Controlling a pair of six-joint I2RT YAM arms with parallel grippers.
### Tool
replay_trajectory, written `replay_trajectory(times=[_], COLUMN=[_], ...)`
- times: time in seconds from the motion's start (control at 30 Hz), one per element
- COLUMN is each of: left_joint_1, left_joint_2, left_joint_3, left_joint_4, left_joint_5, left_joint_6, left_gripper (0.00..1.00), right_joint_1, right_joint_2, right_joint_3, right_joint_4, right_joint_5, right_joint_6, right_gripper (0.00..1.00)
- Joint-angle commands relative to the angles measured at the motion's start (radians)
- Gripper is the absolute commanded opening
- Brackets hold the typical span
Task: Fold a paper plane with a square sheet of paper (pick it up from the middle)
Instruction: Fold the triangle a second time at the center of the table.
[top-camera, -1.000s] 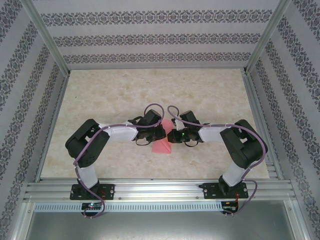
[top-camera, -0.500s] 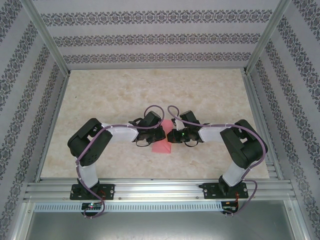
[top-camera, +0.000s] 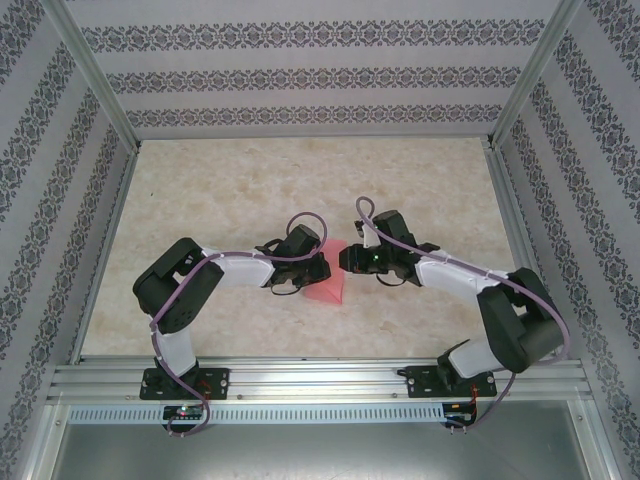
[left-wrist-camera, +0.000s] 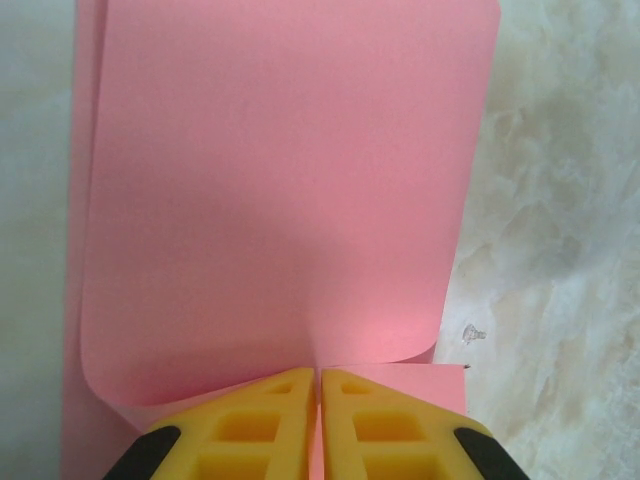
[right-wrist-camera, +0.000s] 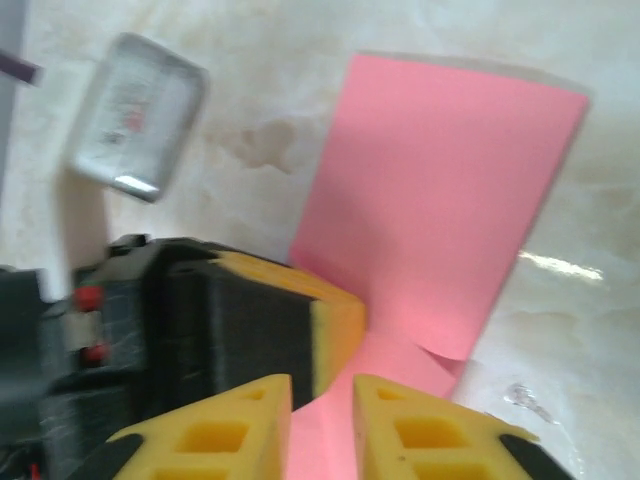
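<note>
The square sheet of paper (top-camera: 327, 287) is thin and pink. It lies folded at the table's middle, one layer curling up from the layer under it (left-wrist-camera: 280, 180). It has a folded sheet's outline, not a paper plane's. My left gripper (left-wrist-camera: 319, 375) is shut on the paper's middle, its yellow fingers (left-wrist-camera: 270, 420) pressed together with the paper between them. My right gripper (right-wrist-camera: 322, 385) hovers just right of the left one (top-camera: 345, 260). Its jaws stand a little apart and hold nothing. The pink paper (right-wrist-camera: 450, 200) and a left finger (right-wrist-camera: 335, 320) lie beyond them.
The marble-patterned tabletop (top-camera: 300, 180) is ringed by an aluminium frame (top-camera: 310, 380) and patterned walls. A small grey box-shaped part (right-wrist-camera: 140, 115) shows beside the left gripper in the right wrist view.
The right gripper has opened, let go of the paper and pulled back up and to the right, its arm swinging outward. The left gripper keeps its hold on the paper.
</note>
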Motion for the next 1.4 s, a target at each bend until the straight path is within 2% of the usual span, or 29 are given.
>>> replay_trajectory(times=[0.0, 0.27, 0.6, 1.03, 1.37], left_joint_1=[-0.008, -0.009, -0.010, -0.010, -0.010], left_joint_2=[0.007, 0.005, 0.002, 0.001, 0.009], left_joint_3=[-0.026, -0.016, -0.010, -0.027, -0.039], left_joint_4=[-0.065, -0.079, -0.093, -0.101, -0.087], left_joint_5=[-0.034, -0.033, -0.033, -0.043, -0.042], left_joint_6=[-0.001, 0.009, 0.017, 0.020, 0.016], left_gripper=[0.12, 0.12, 0.12, 0.12, 0.12], right_joint_1=[0.030, 0.084, 0.100, 0.096, 0.100], right_joint_2=[-0.026, 0.027, 0.130, 0.173, 0.173], right_joint_3=[-0.047, -0.080, -0.073, -0.065, -0.066], right_joint_4=[0.052, 0.080, 0.078, 0.007, -0.102], right_joint_5=[-0.075, -0.106, -0.127, -0.099, -0.028], right_joint_6=[0.088, 0.178, 0.190, 0.131, 0.082], right_gripper=[0.16, 0.10, 0.10, 0.11, 0.11])
